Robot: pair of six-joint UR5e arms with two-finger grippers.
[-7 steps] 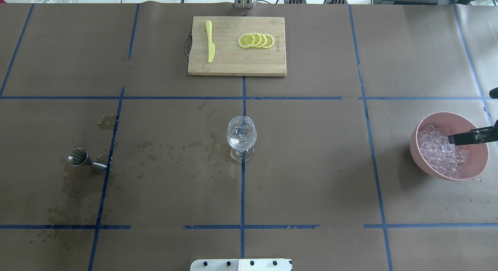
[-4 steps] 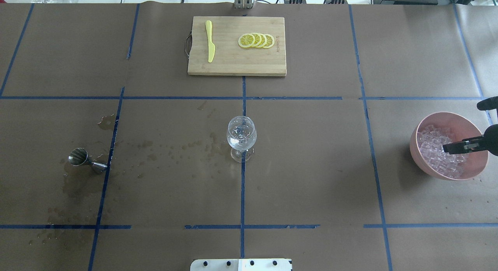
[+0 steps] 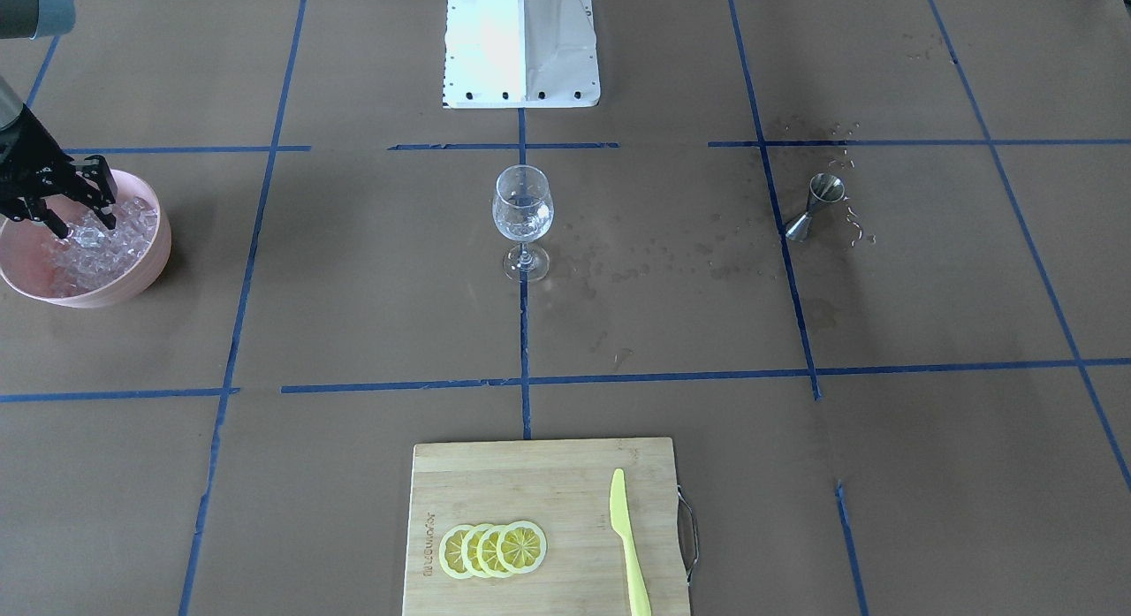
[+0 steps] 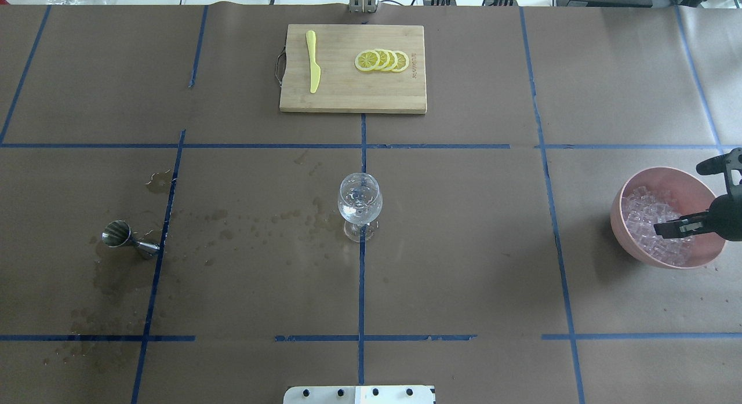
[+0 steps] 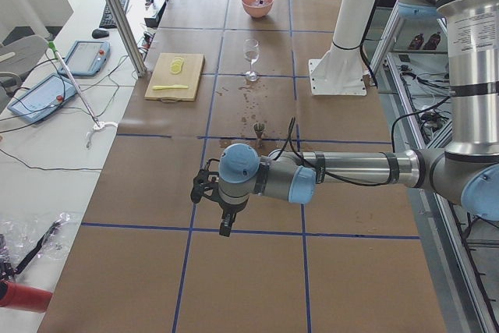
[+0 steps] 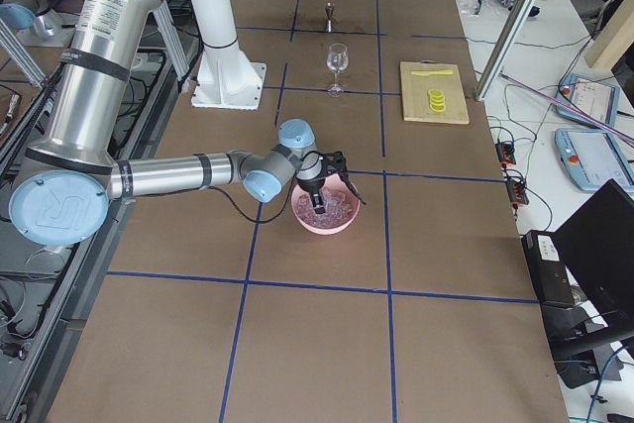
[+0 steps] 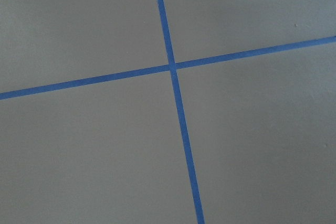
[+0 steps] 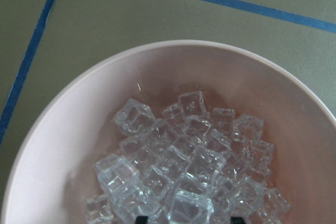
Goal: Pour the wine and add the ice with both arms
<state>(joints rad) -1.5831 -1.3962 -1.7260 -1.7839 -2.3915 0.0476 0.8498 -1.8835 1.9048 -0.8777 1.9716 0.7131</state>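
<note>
My right tool [image 3: 86, 225] has its fingers wide apart, and the tips are dipped among the ice [image 8: 184, 182]. The ice lies in a heap inside a pink bowl [image 8: 63, 145] at the right end of the bench [image 4: 464, 247], well apart from the wine glass [image 4: 359, 204] in the middle. The left tool [image 5: 223, 222] hangs low over the bench far from both; I cannot tell if it is wide or narrow.

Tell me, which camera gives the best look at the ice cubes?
The right wrist camera: the ice shows close up, each cube distinct inside the pink bowl. The overhead and front views show a small pile partly behind the right pincer; the side views show it small; the left wrist camera shows only table.
</note>
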